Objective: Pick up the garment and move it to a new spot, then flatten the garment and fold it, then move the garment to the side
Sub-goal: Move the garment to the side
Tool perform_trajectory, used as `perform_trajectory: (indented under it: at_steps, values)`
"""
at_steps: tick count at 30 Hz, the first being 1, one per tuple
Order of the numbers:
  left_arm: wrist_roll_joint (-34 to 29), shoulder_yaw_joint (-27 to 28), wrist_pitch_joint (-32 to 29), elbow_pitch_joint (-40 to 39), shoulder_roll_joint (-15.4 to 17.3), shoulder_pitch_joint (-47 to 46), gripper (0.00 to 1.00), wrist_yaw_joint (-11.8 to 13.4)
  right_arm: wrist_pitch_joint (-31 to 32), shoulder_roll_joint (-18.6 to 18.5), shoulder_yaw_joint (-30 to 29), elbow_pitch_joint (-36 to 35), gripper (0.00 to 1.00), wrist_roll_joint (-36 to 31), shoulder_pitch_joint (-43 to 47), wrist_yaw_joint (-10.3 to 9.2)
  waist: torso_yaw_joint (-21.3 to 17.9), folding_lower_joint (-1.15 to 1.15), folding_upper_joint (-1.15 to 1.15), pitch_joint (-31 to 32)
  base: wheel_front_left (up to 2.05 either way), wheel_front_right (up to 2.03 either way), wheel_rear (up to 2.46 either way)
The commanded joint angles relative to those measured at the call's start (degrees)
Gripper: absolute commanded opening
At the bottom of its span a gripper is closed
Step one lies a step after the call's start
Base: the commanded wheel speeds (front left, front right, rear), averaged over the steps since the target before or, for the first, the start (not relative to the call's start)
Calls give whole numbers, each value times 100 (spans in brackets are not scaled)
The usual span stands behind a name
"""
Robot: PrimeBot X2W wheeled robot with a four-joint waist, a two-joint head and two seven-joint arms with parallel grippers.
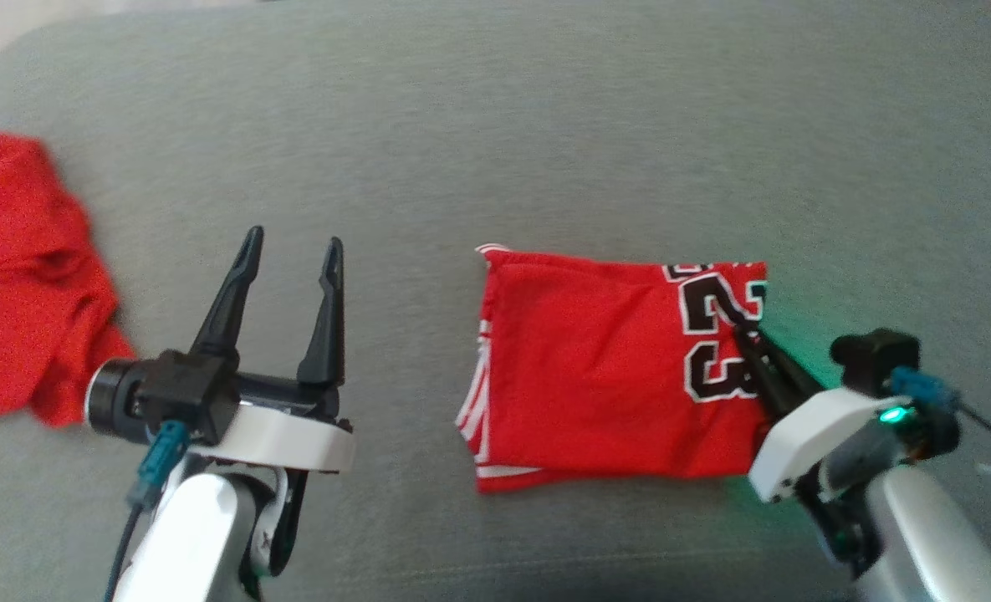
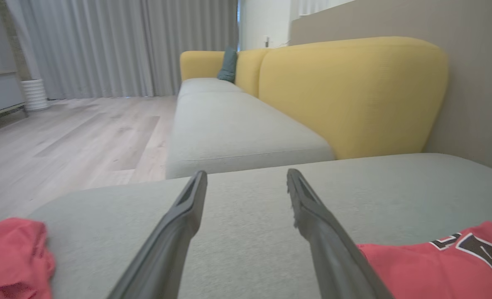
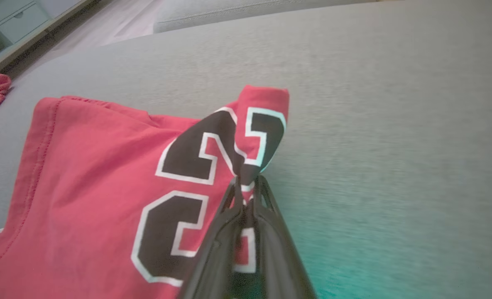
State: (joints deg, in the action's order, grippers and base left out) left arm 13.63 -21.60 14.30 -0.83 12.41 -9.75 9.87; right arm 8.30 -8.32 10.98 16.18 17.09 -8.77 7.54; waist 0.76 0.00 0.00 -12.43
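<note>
Where the head view looks down on the grey seat cushion point(image 1: 495, 125), the folded red garment point(image 1: 595, 368) lies right of centre. It forms a compact rectangle, with white striped trim along its left edge and a black, white-edged number 23 at its right end.

As to the right gripper point(image 1: 746, 329), it sits at the lower right of that frame, closed on the garment's right edge at the number. The right wrist view shows its two dark fingers point(image 3: 229, 216) meeting with cloth pinched between the tips. The pinched corner point(image 3: 262, 120) stands up off the cushion in a small peak above them. The rest of the garment lies flat toward the left of that frame. A green cast point(image 3: 353, 257) lies on the cushion at the lower right.

As to the left gripper point(image 1: 294, 237), it is at the lower left of the head view, fingers spread wide with nothing between them, over bare cushion and apart from the garment. The left wrist view shows the garment's numbered end at the lower right corner, beside the right-hand finger; the two are not touching.

A second red cloth point(image 1: 18, 276) lies crumpled at the left edge of the head view, well apart from the garment.

Beyond the cushion, the left wrist view shows a yellow sofa back point(image 2: 353, 91), grey curtains point(image 2: 117, 45) and a pale wood floor point(image 2: 71, 133).
</note>
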Motion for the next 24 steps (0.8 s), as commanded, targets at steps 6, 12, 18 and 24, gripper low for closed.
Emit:
perform_trajectory:
  at_steps: [6, 12, 18, 24]
  values:
    - [-162, 17, 64, -273, 117, -388, 100, -142, 75, -722, -221, -261, 0, -9, -751, -5, -1061, 0, 0, -119, 0, 0, 0]
    - [-251, -114, 10, -335, 133, -672, 100, -235, 62, -1330, -891, -109, 0, 14, -1564, -5, -1372, 0, 0, -369, 0, 0, 0]
    - [-336, -189, -37, -437, 184, -948, 100, -310, 73, -1642, -1291, -2, 0, -6, -2103, -5, -1470, 0, 0, -723, 0, 0, 0]
    - [-436, -270, -92, -614, 236, -1229, 100, -385, 110, -1705, -1620, 40, 0, -123, -2369, -5, -1532, 0, 0, -1142, 0, 0, 0]
